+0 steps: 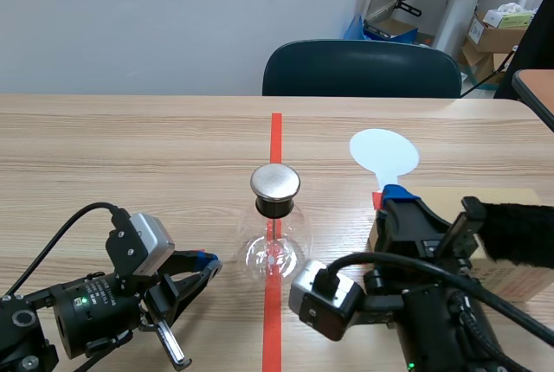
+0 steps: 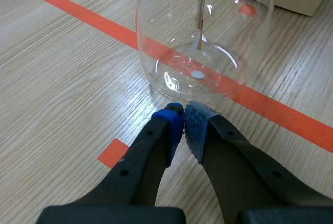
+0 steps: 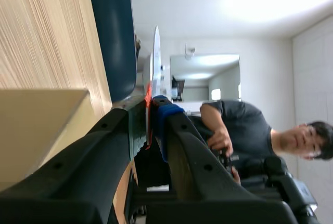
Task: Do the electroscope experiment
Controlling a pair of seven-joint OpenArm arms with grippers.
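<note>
The electroscope is a clear glass flask point(image 1: 273, 253) with a round metal cap point(image 1: 275, 182), standing on the orange tape line mid-table. My left gripper point(image 1: 204, 261) lies low on the table just left of the flask, fingers shut on nothing. In the left wrist view its pads point(image 2: 183, 117) meet right before the glass bulb point(image 2: 171, 73), with the inner rod and foil leaf point(image 2: 201, 23) showing through. My right gripper point(image 1: 394, 199) is shut on the red handle of a white round paddle point(image 1: 384, 154), held flat to the flask's right. The right wrist view sees the paddle point(image 3: 156, 52) edge-on between my fingers point(image 3: 151, 105).
A cardboard box point(image 1: 506, 279) sits at the right under my right arm, with a black furry cloth point(image 1: 519, 234) on it. A dark chair point(image 1: 362, 69) stands behind the table's far edge. A person point(image 3: 244, 130) shows in the right wrist view.
</note>
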